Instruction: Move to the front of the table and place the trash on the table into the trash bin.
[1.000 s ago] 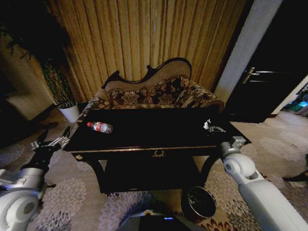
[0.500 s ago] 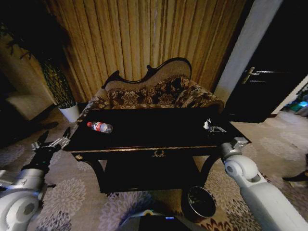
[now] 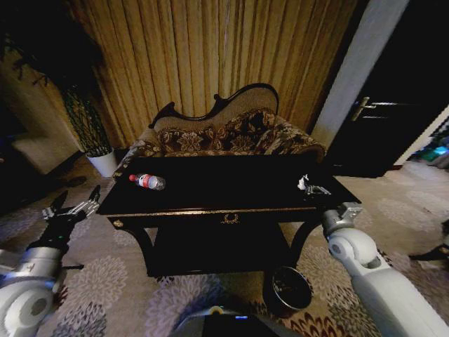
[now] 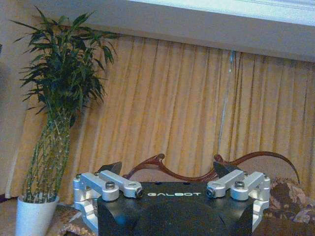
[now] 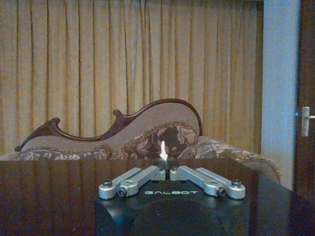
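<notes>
The black wooden gold-trimmed table (image 3: pixel 224 203) carries a clear red-capped plastic bottle (image 3: pixel 147 182) at 10 o'clock; the dark round bin (image 3: pixel 287 289) sits at 5. Left hand (image 3: pixel 70 208) spread open; right hand (image 5: pixel 167 173) closed, holding a white tissue.

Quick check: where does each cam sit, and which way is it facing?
Head: high up, looks down at the black gold-trimmed console table; both arms show, left end effector beside the table's left end.
Left wrist: behind its open end effector, faces the curtain and potted plant.
Right wrist: behind its shut end effector, looks across the tabletop.
Shared: patterned curved-back sofa.
</notes>
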### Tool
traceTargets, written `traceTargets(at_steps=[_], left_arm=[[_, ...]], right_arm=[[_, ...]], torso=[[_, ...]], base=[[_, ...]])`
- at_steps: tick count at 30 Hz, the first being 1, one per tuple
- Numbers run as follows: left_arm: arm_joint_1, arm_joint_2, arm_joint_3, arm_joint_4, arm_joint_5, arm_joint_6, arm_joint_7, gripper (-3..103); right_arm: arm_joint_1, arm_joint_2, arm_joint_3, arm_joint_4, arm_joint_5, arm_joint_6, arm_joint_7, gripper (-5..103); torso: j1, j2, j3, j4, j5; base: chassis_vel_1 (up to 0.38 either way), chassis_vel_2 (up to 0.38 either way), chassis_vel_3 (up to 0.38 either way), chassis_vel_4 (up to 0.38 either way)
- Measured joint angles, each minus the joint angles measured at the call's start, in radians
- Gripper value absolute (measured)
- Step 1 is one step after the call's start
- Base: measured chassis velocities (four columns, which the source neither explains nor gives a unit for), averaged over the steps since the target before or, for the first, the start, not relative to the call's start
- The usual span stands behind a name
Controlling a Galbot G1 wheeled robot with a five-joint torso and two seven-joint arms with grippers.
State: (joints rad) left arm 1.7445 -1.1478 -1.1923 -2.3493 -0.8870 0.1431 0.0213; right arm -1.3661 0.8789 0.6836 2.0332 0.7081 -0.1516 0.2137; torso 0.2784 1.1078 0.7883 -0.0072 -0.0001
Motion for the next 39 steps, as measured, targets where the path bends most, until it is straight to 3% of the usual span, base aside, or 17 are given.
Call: traceTargets(at_steps=[24,39], left_arm=[[0.002,-0.007,-0.002,-0.003,0.0,-0.004,0.0,100],[0.0,-0.012,-0.001,-0.003,0.0,-0.008,0.002,100]], right_arm=[[0.01,0.014,-0.018,-0.024,-0.026,0.022,0.001,0],[0.011,0.102,-0.096,-0.196,-0.087,0.058,-0.022,0]], torso=[[0.0,0.0,0.0,0.0001,-0.0001],[0.0,0.0,0.0,0.0001,-0.0002]], base=[[0.13,-0.132,-0.136,0.129],[0.028,-0.035,-0.03,0.031]])
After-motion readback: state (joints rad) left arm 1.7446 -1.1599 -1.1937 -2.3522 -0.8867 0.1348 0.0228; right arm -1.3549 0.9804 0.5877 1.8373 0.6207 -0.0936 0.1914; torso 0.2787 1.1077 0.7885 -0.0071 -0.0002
